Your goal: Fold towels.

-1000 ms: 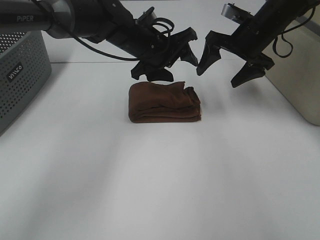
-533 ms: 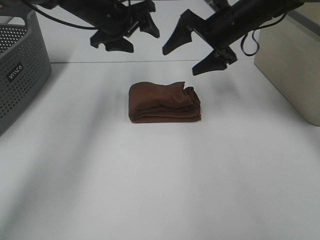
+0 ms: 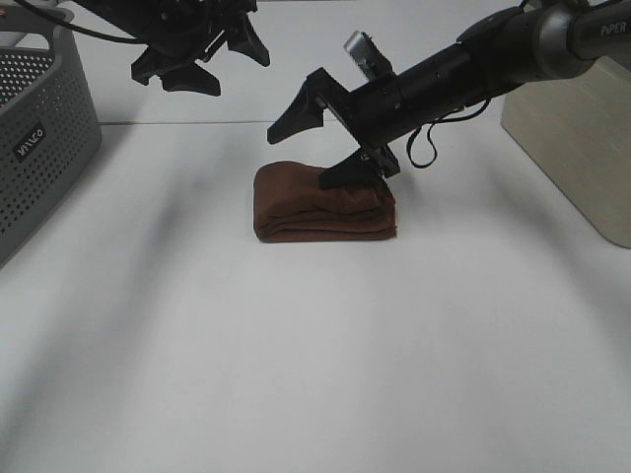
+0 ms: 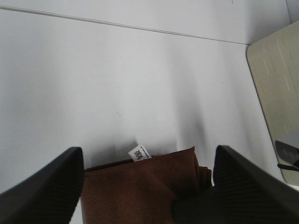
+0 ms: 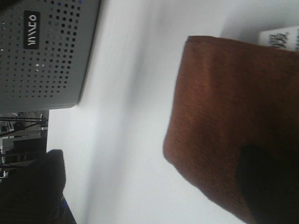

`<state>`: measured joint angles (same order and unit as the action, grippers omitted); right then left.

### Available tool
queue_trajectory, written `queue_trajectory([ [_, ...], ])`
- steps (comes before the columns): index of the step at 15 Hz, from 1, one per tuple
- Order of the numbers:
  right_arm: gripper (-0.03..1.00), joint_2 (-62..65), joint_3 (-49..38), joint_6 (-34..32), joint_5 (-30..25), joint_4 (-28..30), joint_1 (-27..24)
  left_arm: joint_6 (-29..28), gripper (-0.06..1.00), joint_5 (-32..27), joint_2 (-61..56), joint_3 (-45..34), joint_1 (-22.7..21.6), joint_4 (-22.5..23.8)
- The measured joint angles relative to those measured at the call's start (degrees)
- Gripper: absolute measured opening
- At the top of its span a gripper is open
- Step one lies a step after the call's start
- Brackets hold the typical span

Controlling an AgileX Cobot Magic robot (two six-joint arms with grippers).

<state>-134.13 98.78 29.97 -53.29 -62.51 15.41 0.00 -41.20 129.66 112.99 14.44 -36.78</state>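
- The towel [image 3: 324, 204] lies near the middle of the white table [image 3: 315, 355], already folded into a compact stack of several layers; its small white tag [image 4: 138, 152] shows at the far edge.
- The right gripper [image 3: 320, 138] reaches across the stack with its 2 fingers spread wide, the lower one on or just above the top layer; contact is hard to judge.
- The left gripper [image 3: 202, 54] hangs raised toward the far left, fingers apart, holding nothing.
- Folding looks nearly done; the step in hand seems to be pressing or tidying the bundle.
- Next, the right gripper likely needs to flatten the raised right-hand fold without dragging layers apart.
- The grey perforated basket [image 3: 39, 138] stands well apart at left.
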Motion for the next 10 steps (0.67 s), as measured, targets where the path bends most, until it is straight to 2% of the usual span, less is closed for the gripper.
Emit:
queue_trajectory([
  [7,0.93,0.06,0.0,-5.44,-0.92,10.54,-3.15,0.69,0.73,-1.89,-0.52,0.0,0.0,1.66],
  [10,0.93,6.25,0.0,-10.43,-1.95,19.71,-3.27,1.89,0.73,-4.53,-4.35,0.0,0.0,6.3],
])
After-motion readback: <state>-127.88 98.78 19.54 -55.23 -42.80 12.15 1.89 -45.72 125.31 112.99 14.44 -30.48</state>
